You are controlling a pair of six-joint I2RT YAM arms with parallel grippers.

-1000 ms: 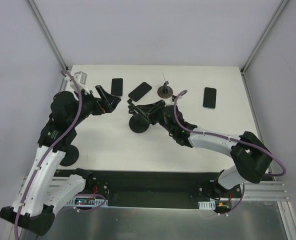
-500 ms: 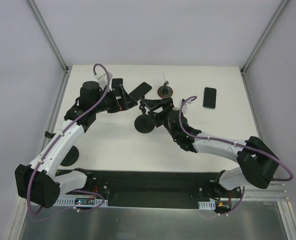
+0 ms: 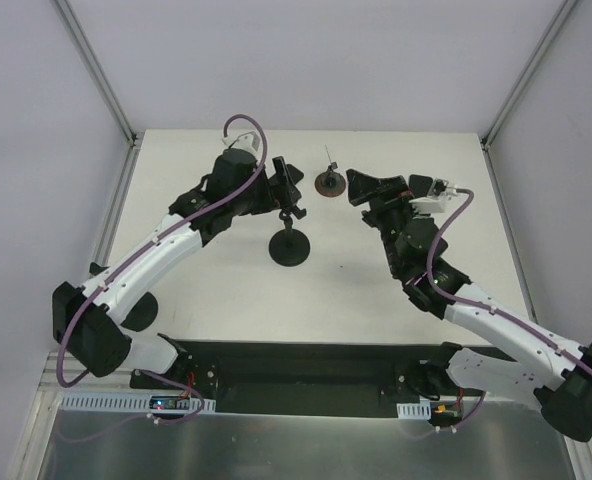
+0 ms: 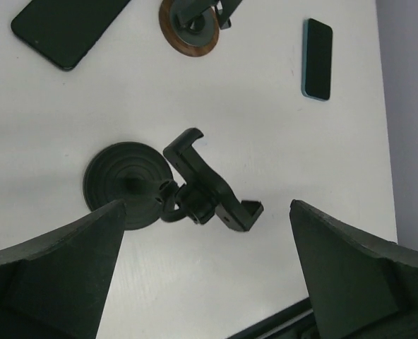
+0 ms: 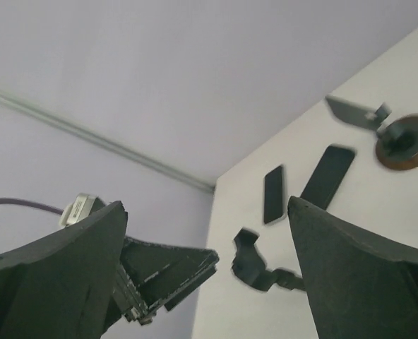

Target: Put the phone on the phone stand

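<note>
Top external view: both arms (image 3: 166, 250) cover the phones (image 4: 317, 58).

Black plastic phone stand (image 4: 177, 194), round ribbed base flat on the white table (image 4: 265, 127), clamp cradle tilted on its ball joint, dark teal-edged phone (image 4: 318, 58) lying flat well apart from it, second black phone (image 4: 68, 28) flat and angled near the view's top-left corner

Right pincer (image 3: 360, 184) off the phone stand (image 3: 290, 250), wide now; left pincer (image 3: 290, 186) seemingly over it.
</note>
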